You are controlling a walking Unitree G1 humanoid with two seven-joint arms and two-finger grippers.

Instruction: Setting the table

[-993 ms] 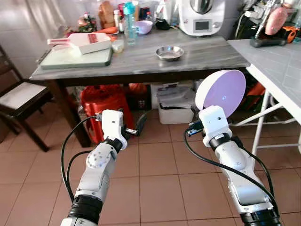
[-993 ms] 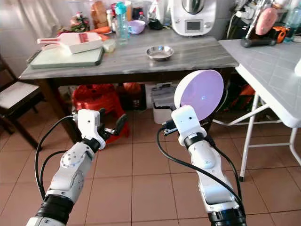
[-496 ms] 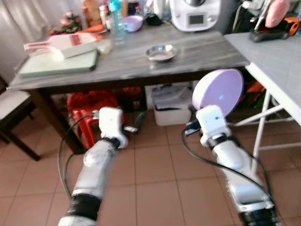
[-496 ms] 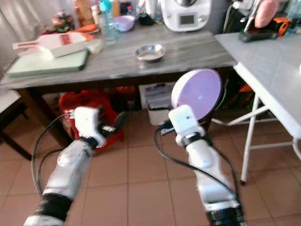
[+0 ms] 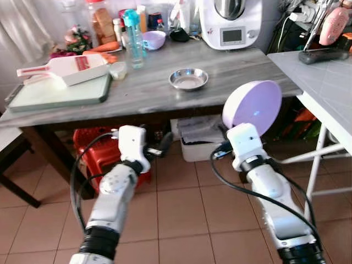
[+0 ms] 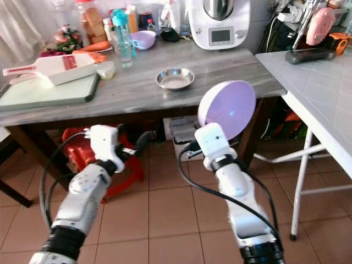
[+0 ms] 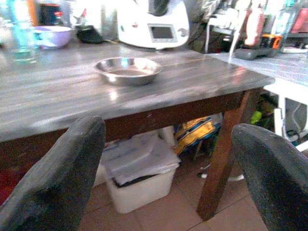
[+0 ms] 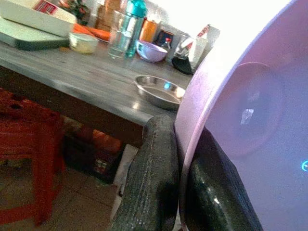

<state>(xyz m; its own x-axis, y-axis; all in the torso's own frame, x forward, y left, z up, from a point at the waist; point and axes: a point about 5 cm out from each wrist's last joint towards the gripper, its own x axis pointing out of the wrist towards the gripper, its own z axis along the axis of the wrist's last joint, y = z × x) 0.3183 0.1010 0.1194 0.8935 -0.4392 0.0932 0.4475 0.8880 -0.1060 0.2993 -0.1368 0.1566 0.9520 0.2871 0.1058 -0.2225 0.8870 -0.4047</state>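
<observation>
A round lilac bowl (image 5: 253,107) stands on edge in front of me, with my right gripper (image 8: 183,192) shut on its rim. It hangs just short of the front edge of the grey wooden table (image 5: 148,91) and a little above the top. A small steel bowl (image 5: 188,79) sits on the table just beyond the lilac one. My left gripper (image 7: 163,192) is open with nothing between its fingers. It is held just above table height in front of the table, pointing towards the steel bowl (image 7: 127,70).
On the table's left lie a green cutting board (image 5: 55,91) and a white slicer (image 5: 66,67). Bottles (image 5: 133,38), a purple bowl (image 5: 153,39) and a kitchen machine (image 5: 230,22) line the back. A white table (image 5: 330,71) stands right. A red stool (image 5: 96,146) and a plastic box (image 5: 201,132) sit underneath.
The view has shifted and the table now looks nearer, so the camera moved. Both arms keep the same pose and the lilac bowl stays in the right gripper.
</observation>
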